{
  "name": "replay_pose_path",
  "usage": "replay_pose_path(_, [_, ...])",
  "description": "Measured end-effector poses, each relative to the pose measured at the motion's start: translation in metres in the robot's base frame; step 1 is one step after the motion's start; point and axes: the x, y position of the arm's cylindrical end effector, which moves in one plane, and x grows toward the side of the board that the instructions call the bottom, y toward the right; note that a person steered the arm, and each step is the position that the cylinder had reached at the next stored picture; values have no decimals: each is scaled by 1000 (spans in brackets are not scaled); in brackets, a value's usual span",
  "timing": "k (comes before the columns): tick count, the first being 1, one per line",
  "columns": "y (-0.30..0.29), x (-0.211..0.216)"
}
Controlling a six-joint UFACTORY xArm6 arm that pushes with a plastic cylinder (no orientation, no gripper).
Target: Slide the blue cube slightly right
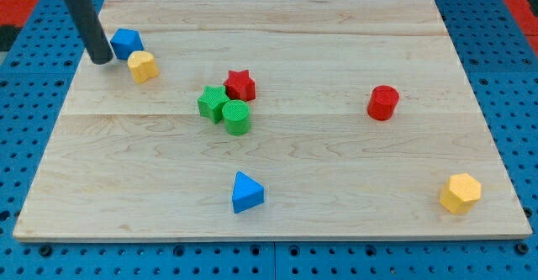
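no fingers on this rig, just a rod holding nothing. my tip [102, 60] sits on the counter [336, 171] at the view's top left, just left of the blue cube [126, 42]. yellow block [143, 66] touches the cube's lower right.

The board [277, 171] is pale blond wood with fine grain lines running across it, lying on a blue pegboard surface [17, 255] dotted with dark holes. At the upper left of the frame are a blue cube [126, 42], a yellow block [142, 66] and the dark grey rod ending in my tip [101, 60]. Mid-frame sit a red star [240, 85], a green star [212, 103] and a green cylinder [237, 117]; there is a red cylinder [382, 103] at right, a blue triangular block [246, 192] at lower centre, and a yellow hexagonal block [460, 192] at lower right.
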Motion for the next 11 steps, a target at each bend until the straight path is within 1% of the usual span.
replay_pose_path(1, [-5,0])
replay_pose_path(2, [-39,0])
replay_pose_path(3, [-12,-2])
replay_pose_path(4, [63,-3])
replay_pose_path(5, [64,-8])
replay_pose_path(6, [32,-8])
replay_pose_path(7, [13,-9])
replay_pose_path(8, [35,-21])
replay_pose_path(9, [95,-22])
replay_pose_path(10, [77,-29])
replay_pose_path(11, [32,-30])
